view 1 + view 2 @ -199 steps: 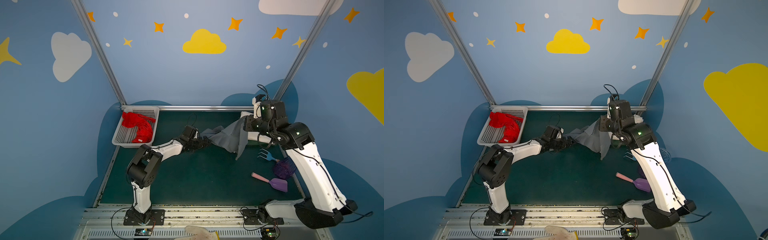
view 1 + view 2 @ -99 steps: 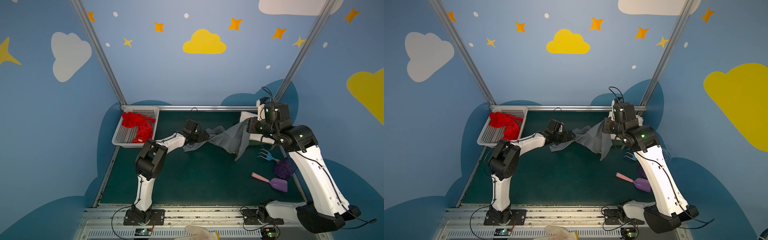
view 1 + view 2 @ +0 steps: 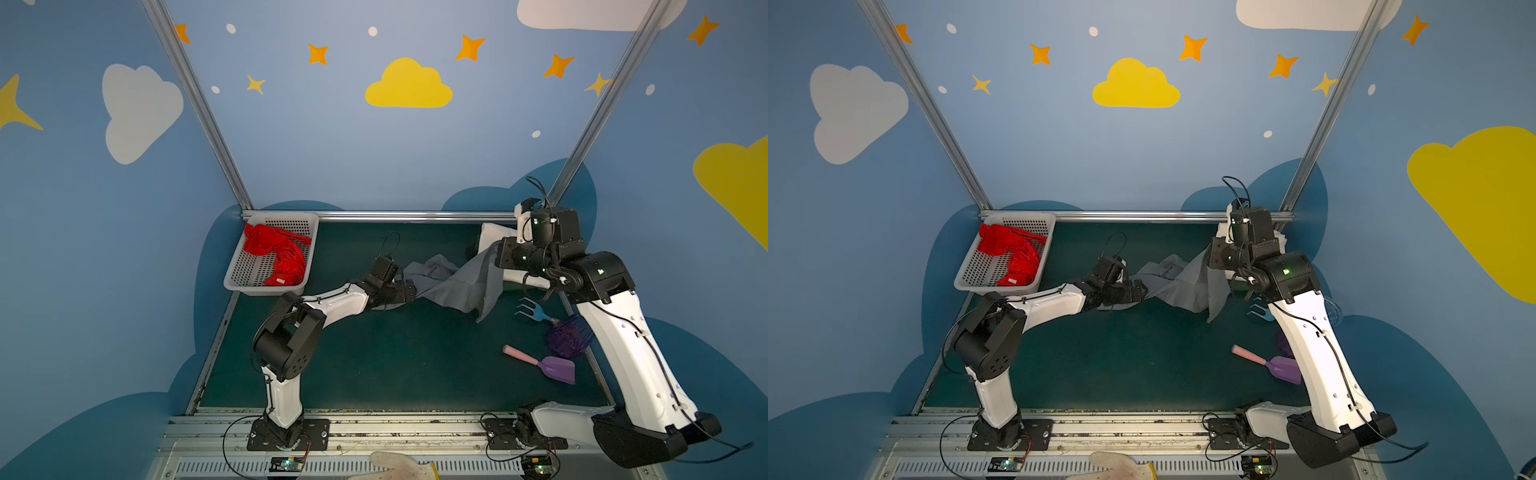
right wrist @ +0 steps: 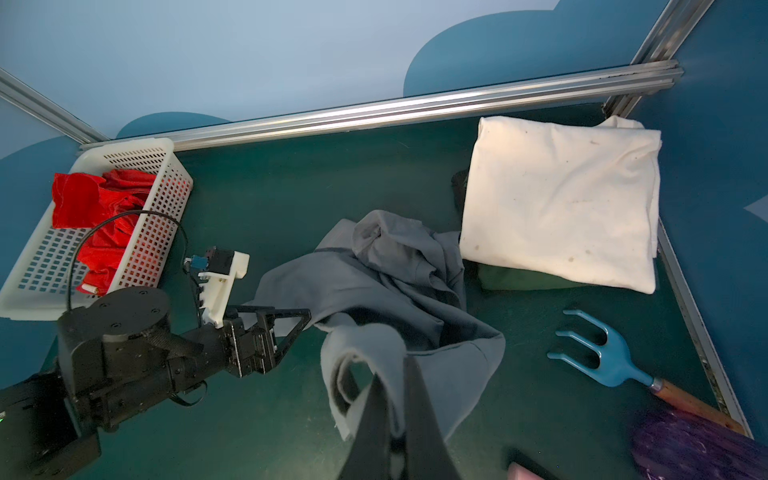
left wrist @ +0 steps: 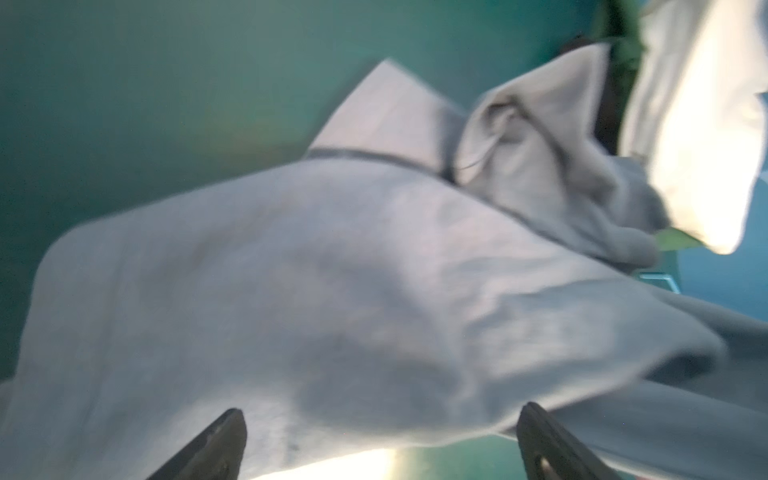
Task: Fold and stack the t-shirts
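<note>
The green counter (image 3: 395, 365) carries everything; the grey t-shirt (image 3: 457, 282), crumpled, hangs from the right fingers (image 4: 374, 424), which are clamped together on a bunched edge of it, and trails down to the counter towards the left fingers (image 5: 224, 436); the cream-white t-shirt (image 4: 561, 199) lies folded beyond the right fingers, near the grey cloth; the red t-shirt (image 3: 278, 253) sits heaped in the basket (image 4: 25, 307), well apart from both pairs; the left fingers stand wide apart, grey cloth just ahead of them, gripping nothing. The step looks like spreading the grey shirt for folding; next, the left fingers likely need to close on a free corner, then both pull it flat.
</note>
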### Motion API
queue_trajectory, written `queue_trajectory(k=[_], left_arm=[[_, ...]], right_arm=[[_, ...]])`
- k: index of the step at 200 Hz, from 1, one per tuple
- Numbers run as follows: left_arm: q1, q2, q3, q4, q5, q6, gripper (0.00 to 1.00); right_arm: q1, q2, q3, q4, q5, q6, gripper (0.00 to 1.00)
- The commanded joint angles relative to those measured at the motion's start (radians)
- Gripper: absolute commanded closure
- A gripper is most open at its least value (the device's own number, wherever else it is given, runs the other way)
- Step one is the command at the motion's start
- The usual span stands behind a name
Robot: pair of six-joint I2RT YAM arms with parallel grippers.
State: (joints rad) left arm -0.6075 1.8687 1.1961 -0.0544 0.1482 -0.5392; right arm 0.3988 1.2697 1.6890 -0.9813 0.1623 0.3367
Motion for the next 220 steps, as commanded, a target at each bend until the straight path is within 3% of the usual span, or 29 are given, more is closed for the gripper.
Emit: queue_trajectory(k=[1, 49, 74, 100, 111, 146, 163, 193, 220], left_arm=[[0.0, 0.036, 0.034, -0.004, -0.022, 0.018, 0.0], [-0.013, 0.134, 0.129, -0.099, -0.014, -0.007, 0.0], [-0.014, 0.152, 0.112, -0.089, -0.007, -0.003, 0.08], [-0.017, 0.17, 0.096, -0.063, 0.025, -0.006, 0.33], [-0.021, 0.179, 0.1, -0.067, 0.014, -0.001, 0.38], [-0.019, 0.217, 0.184, -0.193, -0.012, 0.011, 0.79], [-0.016, 0.16, 0.171, -0.217, -0.049, 0.02, 0.96], [-0.013, -0.035, 0.094, -0.317, -0.098, 0.047, 0.96], [-0.014, -0.288, -0.052, -0.416, -0.029, 0.054, 0.96]], right_arm=[[-0.01, -0.035, -0.003, 0.028, -0.009, 0.008, 1.0], [-0.027, -0.049, -0.021, 0.032, -0.032, 0.013, 1.0], [-0.038, -0.062, -0.036, 0.04, -0.04, 0.013, 1.0], [-0.055, -0.065, -0.046, 0.041, -0.053, 0.015, 1.0], [-0.061, -0.066, -0.049, 0.044, -0.065, 0.016, 1.0], [-0.078, -0.069, -0.073, 0.061, -0.077, 0.018, 1.0], [-0.085, -0.064, -0.075, 0.046, -0.055, 0.015, 1.0], [-0.09, -0.102, -0.118, 0.014, 0.016, 0.015, 1.0], [-0.092, -0.178, -0.214, 0.009, 0.033, 0.054, 1.0]])
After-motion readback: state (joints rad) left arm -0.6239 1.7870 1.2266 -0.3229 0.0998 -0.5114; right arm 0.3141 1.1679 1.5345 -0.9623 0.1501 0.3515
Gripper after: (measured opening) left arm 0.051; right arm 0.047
